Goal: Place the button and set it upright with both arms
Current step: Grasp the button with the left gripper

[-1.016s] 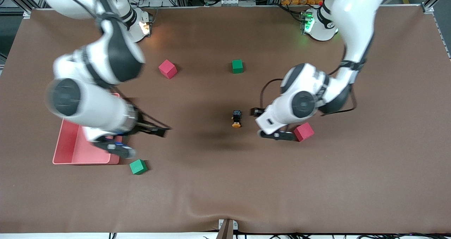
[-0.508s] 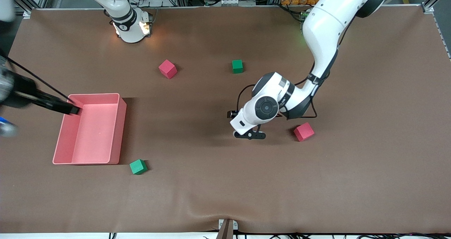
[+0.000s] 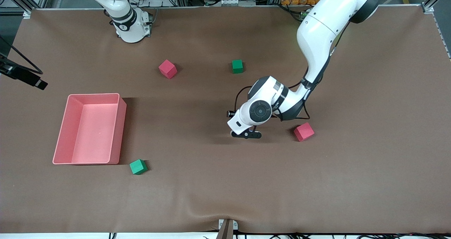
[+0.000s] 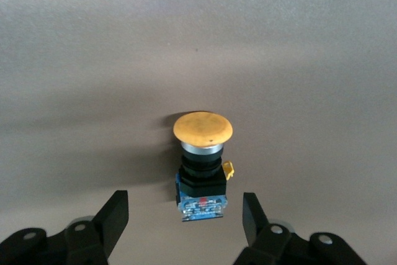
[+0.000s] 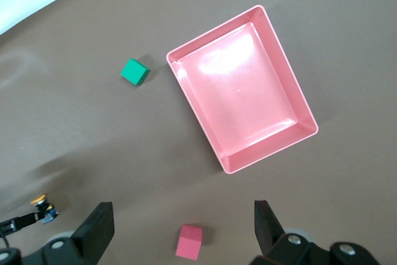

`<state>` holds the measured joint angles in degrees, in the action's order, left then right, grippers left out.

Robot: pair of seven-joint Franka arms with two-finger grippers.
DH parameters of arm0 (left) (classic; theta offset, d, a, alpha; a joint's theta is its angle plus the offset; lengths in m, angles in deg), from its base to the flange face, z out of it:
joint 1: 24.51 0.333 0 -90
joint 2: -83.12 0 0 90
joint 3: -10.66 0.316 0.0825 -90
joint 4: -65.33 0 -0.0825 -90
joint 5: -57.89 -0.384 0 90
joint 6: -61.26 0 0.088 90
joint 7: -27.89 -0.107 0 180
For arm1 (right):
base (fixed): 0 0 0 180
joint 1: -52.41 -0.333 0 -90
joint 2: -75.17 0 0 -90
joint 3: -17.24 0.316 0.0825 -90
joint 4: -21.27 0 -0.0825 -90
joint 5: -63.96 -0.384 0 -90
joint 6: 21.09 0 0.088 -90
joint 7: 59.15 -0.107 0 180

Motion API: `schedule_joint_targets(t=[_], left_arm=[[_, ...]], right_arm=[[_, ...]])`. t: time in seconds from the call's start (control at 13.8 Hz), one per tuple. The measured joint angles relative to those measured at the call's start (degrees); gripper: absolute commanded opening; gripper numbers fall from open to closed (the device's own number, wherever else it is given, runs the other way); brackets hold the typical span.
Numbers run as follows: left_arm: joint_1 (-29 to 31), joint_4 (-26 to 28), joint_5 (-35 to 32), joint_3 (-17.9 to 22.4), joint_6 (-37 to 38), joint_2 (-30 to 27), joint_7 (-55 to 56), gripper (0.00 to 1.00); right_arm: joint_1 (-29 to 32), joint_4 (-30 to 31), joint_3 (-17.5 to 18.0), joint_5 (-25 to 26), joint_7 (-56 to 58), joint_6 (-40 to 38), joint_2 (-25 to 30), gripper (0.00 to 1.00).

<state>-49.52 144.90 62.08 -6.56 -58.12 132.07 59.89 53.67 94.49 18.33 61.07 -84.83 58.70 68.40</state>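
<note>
The button [image 4: 201, 166] lies on its side on the brown table, with its orange cap [image 4: 203, 128] pointing away from my left gripper [image 4: 185, 210]. The left gripper is open and low over the table, and the button's blue base sits between its fingertips [image 4: 115, 212] without touching them. In the front view the left gripper [image 3: 245, 134] is at the table's middle and its wrist hides the button. My right gripper [image 5: 182, 218] is open and empty, high over the right arm's end of the table. The button shows tiny in the right wrist view [image 5: 43, 206].
A pink tray [image 3: 121, 126] stands at the right arm's end, also in the right wrist view [image 5: 242, 103]. A green cube [image 3: 138, 167] lies beside it, nearer the camera. A red cube [image 3: 304, 131] sits beside the left gripper. Another red cube [image 3: 167, 69] and green cube [image 3: 237, 66] lie nearer the bases.
My left gripper has moved from beside the red cube to over the button, covering it in the front view. My right arm has swung off the tray toward the table's edge.
</note>
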Motion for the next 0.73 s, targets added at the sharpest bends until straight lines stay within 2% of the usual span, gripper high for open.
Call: schedule_joint_targets(t=[0.22, 0.29, 0.51, 0.73], left_arm=[[-0.78, -0.02, 0.00, 0.01, -2.04, 0.92, 1.77, 0.77], [-1.10, -0.02, 0.00, 0.01, -2.73, 1.27, 2.06, 0.76], [-1.36, -0.04, 0.00, 0.03, -3.56, 1.94, 2.19, 0.71], [-1.36, -0.05, 0.00, 0.07, -3.78, 2.12, 2.19, 0.59]], right_arm=[[0.00, 12.62, -0.63, 0.05, 2.77, 8.54, 5.88, 1.00], [0.00, 15.17, -0.73, 0.06, 3.85, 9.79, 7.40, 1.00], [-0.04, 17.21, -0.55, 1.36, 8.77, 10.35, 9.47, 1.00], [-0.05, 17.25, -0.52, 2.54, 14.05, 9.91, 9.83, 1.00]])
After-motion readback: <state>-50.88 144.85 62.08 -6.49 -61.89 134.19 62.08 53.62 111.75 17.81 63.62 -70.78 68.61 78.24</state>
